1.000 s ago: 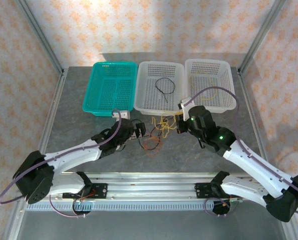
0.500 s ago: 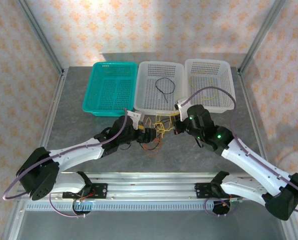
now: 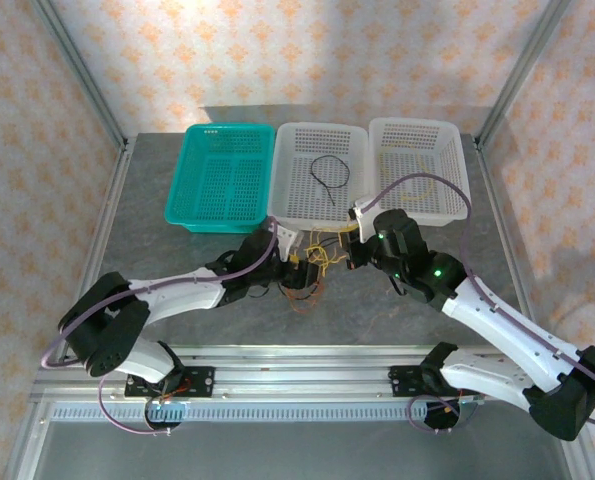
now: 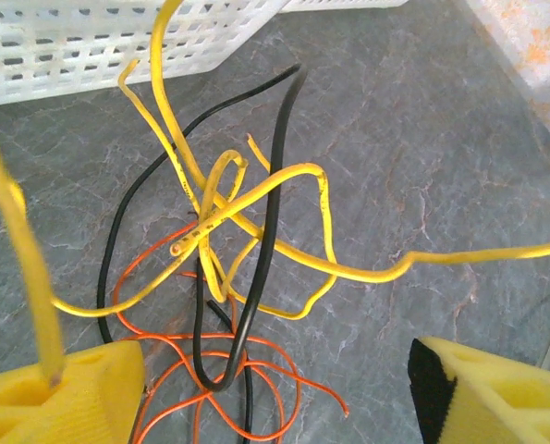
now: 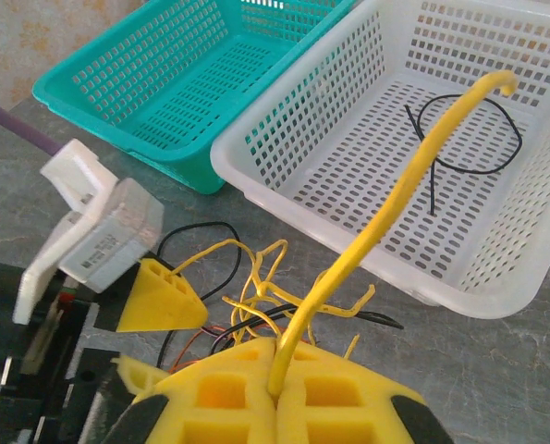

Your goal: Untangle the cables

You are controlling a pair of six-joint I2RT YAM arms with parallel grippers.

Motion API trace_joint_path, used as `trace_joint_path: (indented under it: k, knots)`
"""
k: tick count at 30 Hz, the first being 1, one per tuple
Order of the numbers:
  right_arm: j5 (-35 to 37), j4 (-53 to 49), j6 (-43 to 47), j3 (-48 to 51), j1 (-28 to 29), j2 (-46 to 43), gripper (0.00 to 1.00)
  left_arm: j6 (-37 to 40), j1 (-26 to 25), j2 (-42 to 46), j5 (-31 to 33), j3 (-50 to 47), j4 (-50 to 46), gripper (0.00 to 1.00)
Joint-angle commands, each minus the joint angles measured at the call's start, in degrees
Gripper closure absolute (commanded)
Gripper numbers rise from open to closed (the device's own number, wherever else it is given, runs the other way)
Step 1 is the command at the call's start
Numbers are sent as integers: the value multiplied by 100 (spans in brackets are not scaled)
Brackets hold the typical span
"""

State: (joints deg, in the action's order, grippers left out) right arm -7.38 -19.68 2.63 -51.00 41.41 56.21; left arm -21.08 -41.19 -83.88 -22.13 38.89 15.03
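Observation:
The cables (image 3: 313,264) lie tangled on the grey table just in front of the white baskets. In the left wrist view, looping yellow cable (image 4: 256,190), a black cable (image 4: 275,185) and thin orange cable (image 4: 256,361) cross each other. My left gripper (image 3: 299,272) is open and low over this tangle, with the black loop and orange coils between its fingers (image 4: 275,393). One yellow strand (image 4: 20,250) runs up against the left finger. My right gripper (image 3: 355,252) is shut on a yellow cable (image 5: 395,194) that sticks up from its pads (image 5: 279,384).
Three baskets stand in a row at the back: teal (image 3: 227,128), a middle white one (image 3: 322,126) holding a black cable (image 3: 329,175), and a right white one (image 3: 417,122) holding a yellow cable (image 3: 417,186). The tangle lies close to the middle basket's front wall (image 5: 348,231).
My left arm has reached right into the tangle, and its jaws have narrowed somewhat while staying open. The right gripper barely moved, still shut on the yellow cable.

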Motion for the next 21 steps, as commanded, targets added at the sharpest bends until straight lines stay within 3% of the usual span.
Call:
trace_joint_path:
  k: [1,13,21]
  knots:
    - [-35,123,-78,-164,-19,-66,100,170,50,-164,-93,195,321,27]
    - [-133,125,-138,-156,-18,-132,100,-77,50,-714,113,367,873,44]
    - [-72,62,-114,-147,-19,-202,100,-540,114,-876,1092,422,1006,75]
